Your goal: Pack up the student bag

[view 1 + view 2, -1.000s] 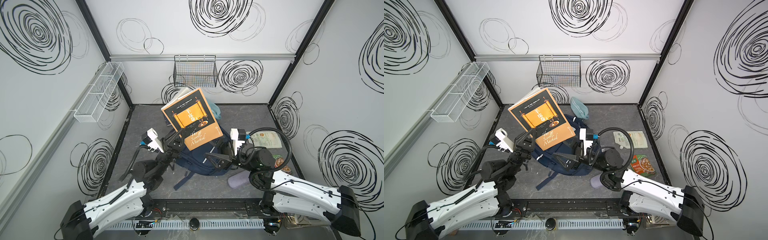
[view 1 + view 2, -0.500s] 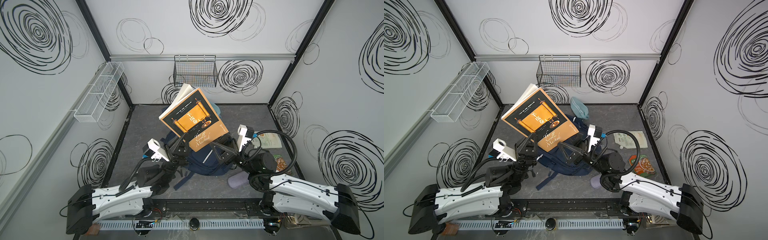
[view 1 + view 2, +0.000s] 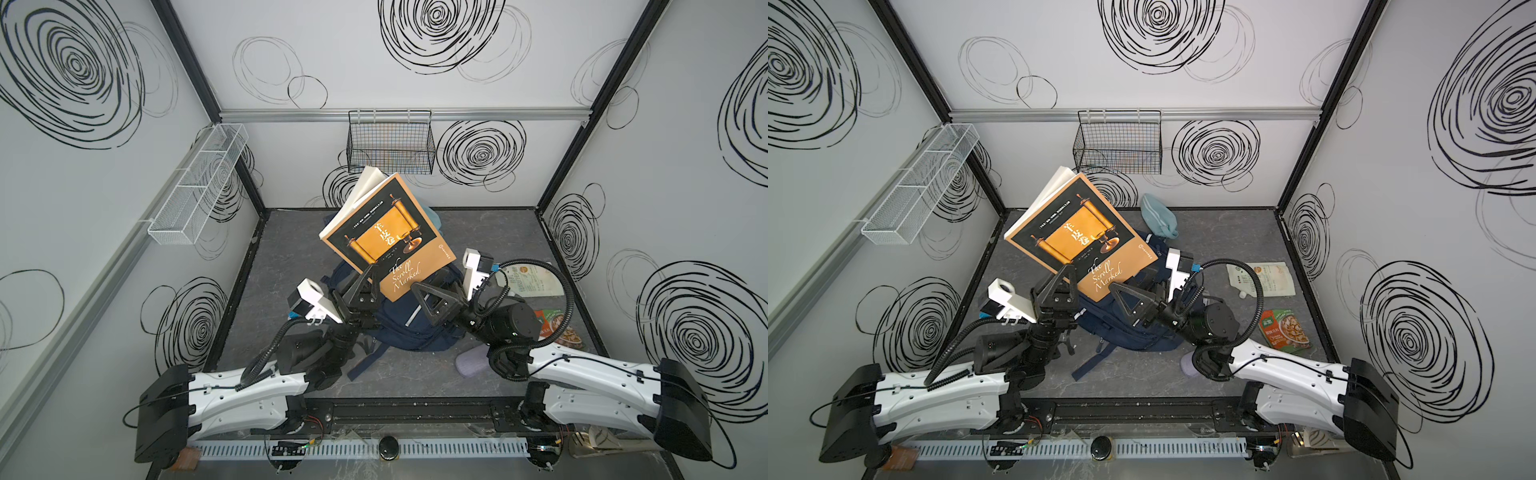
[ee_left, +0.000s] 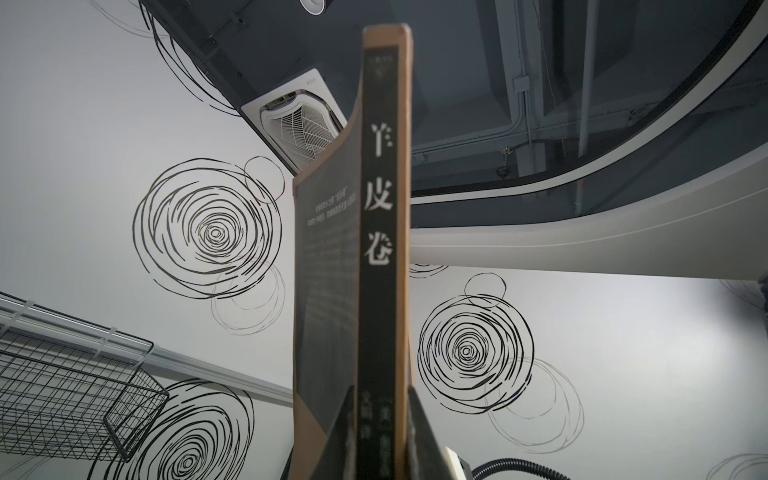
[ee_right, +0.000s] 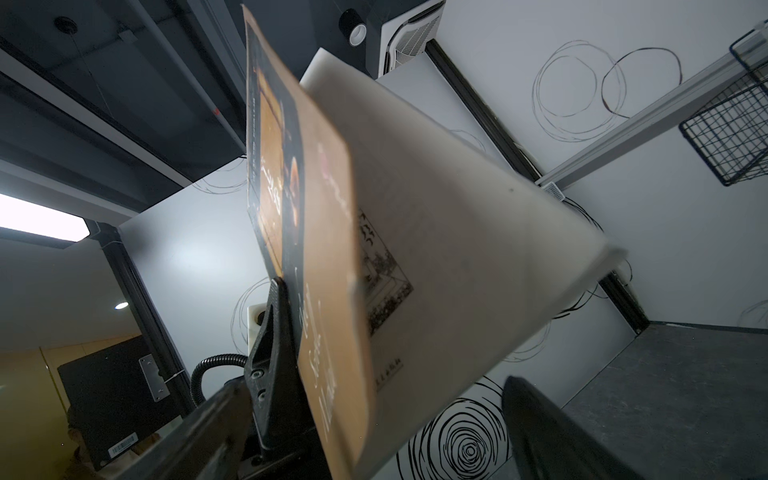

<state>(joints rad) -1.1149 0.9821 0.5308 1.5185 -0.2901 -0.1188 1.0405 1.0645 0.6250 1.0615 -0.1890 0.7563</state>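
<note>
My left gripper [image 3: 370,272] [image 3: 1068,270] is shut on the lower end of the spine of an orange and black book [image 3: 390,237] [image 3: 1079,232], which it holds up tilted above the student bag [image 3: 415,332] [image 3: 1125,328]. The navy bag lies on the floor, largely hidden by the book and both arms. In the left wrist view the spine [image 4: 380,208] sits clamped between both fingers [image 4: 345,436]. My right gripper [image 3: 432,279] [image 3: 1133,279] [image 5: 370,432] is open, and the book's lower corner [image 5: 332,374] lies between its jaws. Whether they touch it I cannot tell.
A light blue pouch [image 3: 1156,216] lies behind the bag. On the right floor lie a white spouted packet [image 3: 532,280] and an orange and green food packet [image 3: 1283,328]. A lavender object [image 3: 471,361] sits under my right arm. A black wire basket [image 3: 390,145] and a white wire shelf [image 3: 195,187] hang on the walls.
The book has turned and tilted, and its pages have fanned apart. My right gripper has risen, still open, to the book's lower corner. My left arm has swung lower while keeping its grip.
</note>
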